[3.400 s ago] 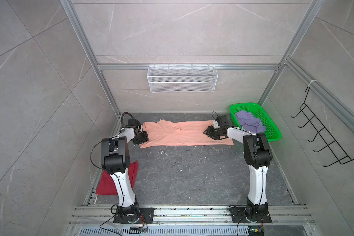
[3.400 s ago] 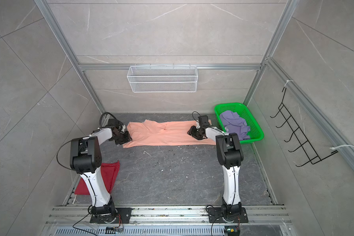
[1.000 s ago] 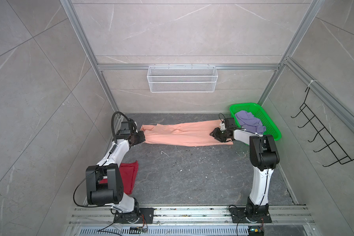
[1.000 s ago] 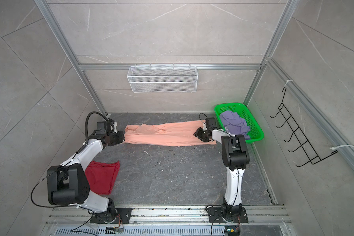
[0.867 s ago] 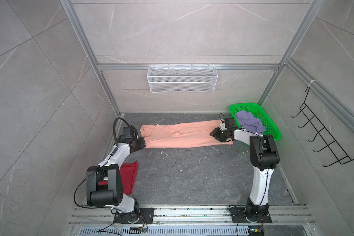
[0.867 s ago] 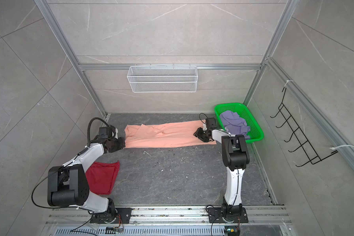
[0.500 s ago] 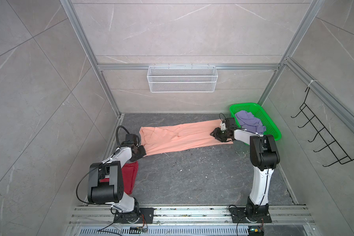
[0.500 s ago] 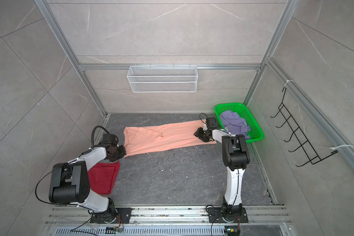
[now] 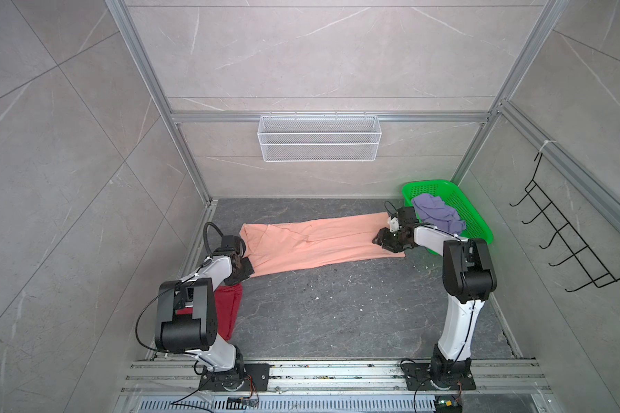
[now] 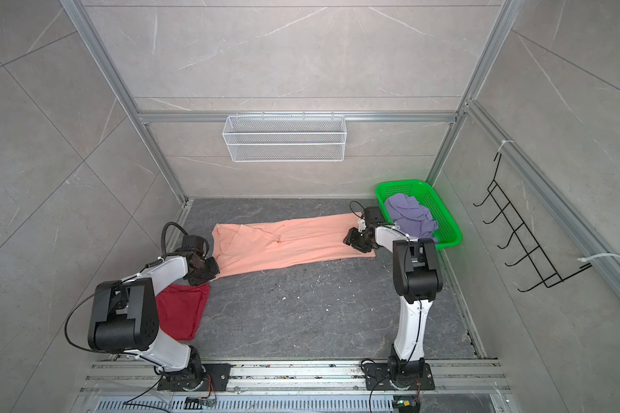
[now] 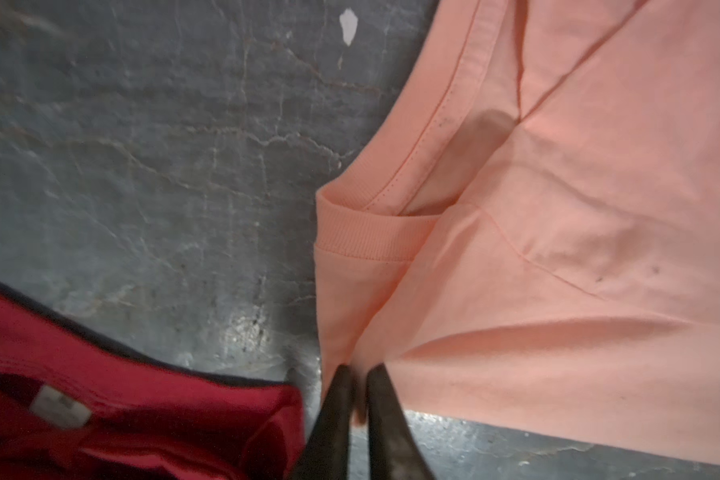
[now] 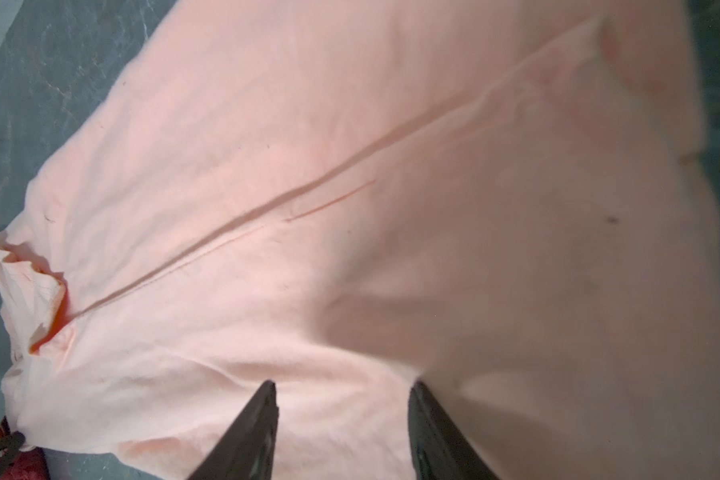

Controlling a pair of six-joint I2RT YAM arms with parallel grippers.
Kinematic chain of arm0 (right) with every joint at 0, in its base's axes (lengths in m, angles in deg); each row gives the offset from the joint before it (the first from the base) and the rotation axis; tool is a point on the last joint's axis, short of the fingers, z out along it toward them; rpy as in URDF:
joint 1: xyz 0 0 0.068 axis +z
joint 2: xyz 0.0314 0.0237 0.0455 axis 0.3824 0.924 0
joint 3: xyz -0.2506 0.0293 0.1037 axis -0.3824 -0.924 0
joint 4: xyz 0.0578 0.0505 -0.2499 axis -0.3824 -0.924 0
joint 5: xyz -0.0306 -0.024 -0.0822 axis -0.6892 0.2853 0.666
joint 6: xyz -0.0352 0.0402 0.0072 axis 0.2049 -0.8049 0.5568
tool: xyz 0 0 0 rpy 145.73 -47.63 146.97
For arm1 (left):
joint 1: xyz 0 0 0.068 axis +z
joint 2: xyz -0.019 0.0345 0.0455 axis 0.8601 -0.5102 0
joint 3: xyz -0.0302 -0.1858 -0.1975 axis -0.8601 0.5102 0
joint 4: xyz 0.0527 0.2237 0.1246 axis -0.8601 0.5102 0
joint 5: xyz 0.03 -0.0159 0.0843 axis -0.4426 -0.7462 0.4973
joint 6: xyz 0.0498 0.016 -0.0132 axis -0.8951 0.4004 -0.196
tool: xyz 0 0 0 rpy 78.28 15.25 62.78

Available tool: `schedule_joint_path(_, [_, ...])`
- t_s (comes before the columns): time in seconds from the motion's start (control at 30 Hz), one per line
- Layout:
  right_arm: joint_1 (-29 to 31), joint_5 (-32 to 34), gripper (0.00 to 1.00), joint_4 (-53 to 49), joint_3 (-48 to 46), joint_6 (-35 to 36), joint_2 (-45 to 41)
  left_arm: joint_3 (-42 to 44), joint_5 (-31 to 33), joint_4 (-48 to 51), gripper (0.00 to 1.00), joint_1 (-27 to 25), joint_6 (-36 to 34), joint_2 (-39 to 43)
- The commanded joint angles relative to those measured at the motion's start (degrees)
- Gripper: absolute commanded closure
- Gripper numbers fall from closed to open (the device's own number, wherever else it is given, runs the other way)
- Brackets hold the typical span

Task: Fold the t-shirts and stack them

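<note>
Surface point(image 9: 337, 314): peach t-shirt point(image 9: 312, 243) stretched long across rear, lightly creased, print hidden. Step, likely: straightening before folding; next needs firm end grips. Red t-shirt point(image 10: 179, 311) front-left; basket point(image 9: 475, 218) holds lavender t-shirt point(image 9: 435, 214). Right gripper point(image 12: 344, 386) jaws half-open, empty, over cloth. Left gripper point(image 11: 360, 370) jaws a slit apart at collar-end edge; grip uncertain.

A: The shirts' colours?
B: A plain peach-orange t-shirt point(image 9: 312, 243), a dark red t-shirt point(image 10: 179, 311), a lavender t-shirt point(image 9: 437, 214).
A: And around them?
B: The basket point(image 9: 475, 218) is bright green, perforated; the floor point(image 9: 337, 314) is dark grey, pale-veined.
</note>
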Motion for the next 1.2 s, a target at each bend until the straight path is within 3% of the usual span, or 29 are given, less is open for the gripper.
schedule_joint_path(0.0, [-0.1, 1.7, 0.47, -4.2, -2.0, 4.3, -3.9, -3.0, 1.9, 1.7, 0.74, 0.4, 1.7, -0.7])
schedule_joint_path(0.2, [-0.2, 3.1, 0.47, -3.3, -5.8, 3.6, -3.8, -3.5, 0.4, 1.6, 0.66, 0.3, 3.9, 1.3])
schedule_joint_path(0.43, [-0.2, 7.7, 0.47, -3.8, -10.5, 3.4, -5.7, -2.8, -9.0, -2.1, 0.58, -2.9, 9.1, 4.3])
schedule_joint_path(0.53, [-0.5, 8.9, 0.47, -4.9, -11.1, 3.0, -6.0, -3.9, -7.0, -2.1, 0.58, -5.4, 10.0, 1.2])
schedule_joint_path(0.67, [-1.2, 13.1, 0.47, -6.9, -13.9, 2.1, -8.1, -2.7, -7.3, -4.5, 0.58, -5.7, 12.6, -1.9])
schedule_joint_path(0.87, [-3.7, 13.5, 0.47, -6.1, -17.2, 0.7, -10.5, 0.2, -2.7, -4.0, 0.59, -5.5, 14.5, -5.0])
schedule_joint_path(1.17, [-5.8, 11.2, 0.47, -4.7, -19.2, -0.1, -13.3, 4.8, 2.1, -2.5, 0.6, -5.1, 15.2, -1.9])
